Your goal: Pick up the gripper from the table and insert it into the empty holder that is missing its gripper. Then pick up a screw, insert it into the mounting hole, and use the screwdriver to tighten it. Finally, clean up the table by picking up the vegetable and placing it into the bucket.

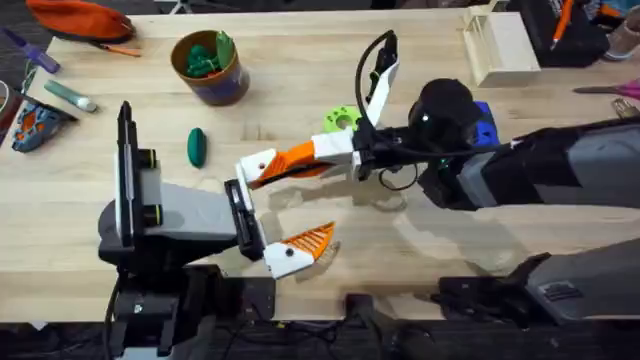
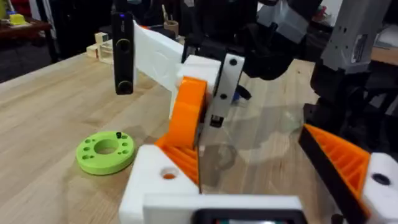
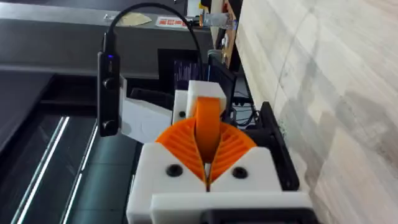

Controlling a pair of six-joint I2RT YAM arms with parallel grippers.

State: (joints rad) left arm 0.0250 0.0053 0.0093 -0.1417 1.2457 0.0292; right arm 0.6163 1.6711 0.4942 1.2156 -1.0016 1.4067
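Observation:
My right gripper (image 1: pixel 322 152) reaches in from the right, shut on the orange ribbed gripper (image 1: pixel 298 156). It holds that piece against the white holder (image 1: pixel 257 166), the far finger of my left gripper (image 1: pixel 295 205). My left gripper is open, and its near finger carries its own orange pad (image 1: pixel 308 238). In the left wrist view the gripper (image 2: pixel 189 115) stands on edge above the holder (image 2: pixel 155 180). In the right wrist view my own fingers (image 3: pixel 208 168) clamp the gripper (image 3: pixel 208 124). The dark green vegetable (image 1: pixel 196 146) lies on the table left of my left gripper. The tan bucket (image 1: pixel 208 66) stands at the back left.
A lime-green disc (image 1: pixel 340 120) lies just behind the two grippers, with a small dark screw-like thing (image 2: pixel 118 134) in it. A blue object (image 1: pixel 484 125) is partly hidden behind the right arm. A wooden tray (image 1: pixel 497 45) sits back right. Tools and an orange pouch (image 1: pixel 80 18) lie far left.

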